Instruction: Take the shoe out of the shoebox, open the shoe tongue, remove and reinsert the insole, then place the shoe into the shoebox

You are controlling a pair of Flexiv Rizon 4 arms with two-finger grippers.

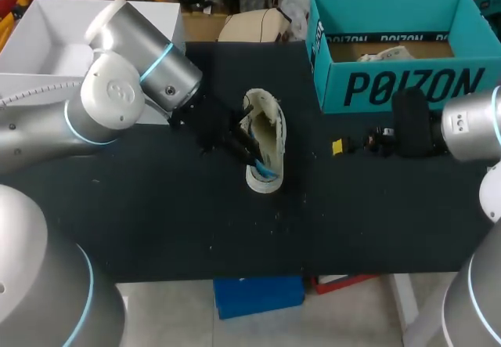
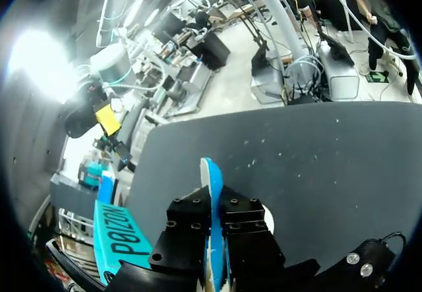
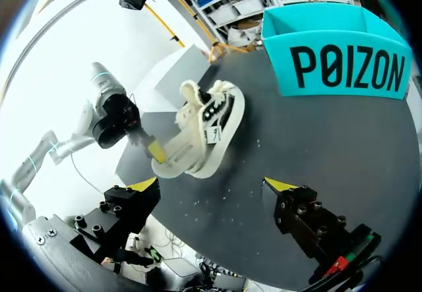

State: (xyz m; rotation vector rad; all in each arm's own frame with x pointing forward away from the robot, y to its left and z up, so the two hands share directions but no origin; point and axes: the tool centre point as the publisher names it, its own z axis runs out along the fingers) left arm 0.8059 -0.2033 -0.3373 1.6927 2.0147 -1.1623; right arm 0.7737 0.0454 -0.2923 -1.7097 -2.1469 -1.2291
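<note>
A white shoe [image 1: 270, 131] stands on its sole in the middle of the black table [image 1: 156, 206]; it also shows ahead of my right gripper, white shoe [image 3: 204, 130]. My left gripper [image 1: 249, 153] is at the shoe's near end. In the left wrist view my left gripper [image 2: 214, 206] is shut on the thin blue and white insole [image 2: 211, 180], held edge-on. The insole's blue end [image 1: 266, 171] shows by the shoe's near end. How much of it sits inside the shoe is hidden. My right gripper [image 3: 211, 185] stands open and empty to the shoe's right.
The teal shoebox [image 1: 391, 88] stands open at the back right, with paper inside. A white box [image 1: 47, 30] sits at the back left behind my left arm. Bare black table lies in front of the shoe.
</note>
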